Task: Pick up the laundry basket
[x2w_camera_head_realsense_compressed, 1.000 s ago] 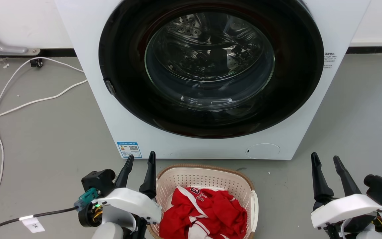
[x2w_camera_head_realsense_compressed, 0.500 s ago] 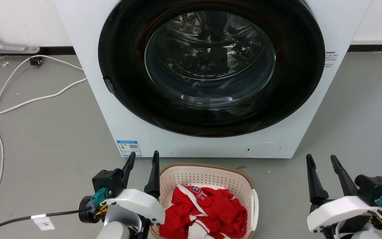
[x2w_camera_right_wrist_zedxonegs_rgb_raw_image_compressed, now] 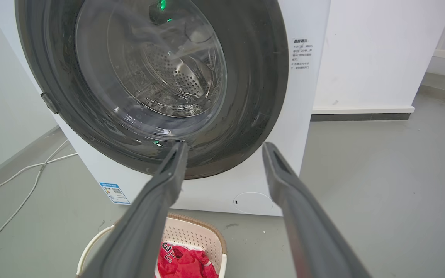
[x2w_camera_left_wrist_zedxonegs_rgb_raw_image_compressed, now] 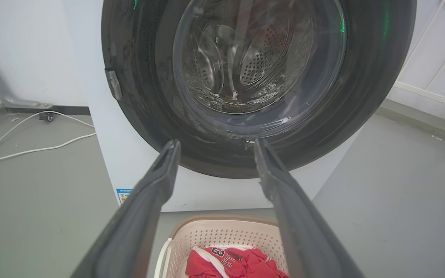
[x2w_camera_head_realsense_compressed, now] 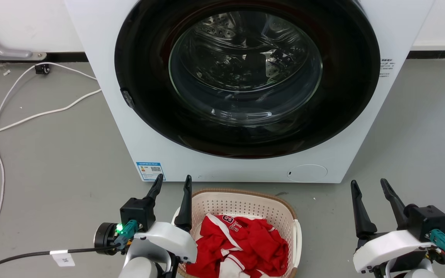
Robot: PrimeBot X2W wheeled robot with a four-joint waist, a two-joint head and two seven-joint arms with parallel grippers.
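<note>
Head looks down, wrists forward; all share washer (x2w_camera_head_realsense_compressed: 129,135) and laundry basket (x2w_camera_head_realsense_compressed: 242,204)

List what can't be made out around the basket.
- Near end of the laundry basket: cut off by the head view's bottom edge.
- Its left side: partly behind the left gripper, head view.
- Basket bottom: covered by the red garment, every view.
- Print on the blue label of the washer: too small, head view.

A red garment (x2w_camera_head_realsense_compressed: 261,239) in the basket (x2w_camera_head_realsense_compressed: 242,203), just in front of the washer (x2w_camera_head_realsense_compressed: 122,116), bears a black "3" followed by what may be a "5". Low on the washer's front left is a blue label (x2w_camera_head_realsense_compressed: 150,170) with a QR code. Its print, like that of the sticker (x2w_camera_head_realsense_compressed: 386,68) at the right, is too small to read.
</note>
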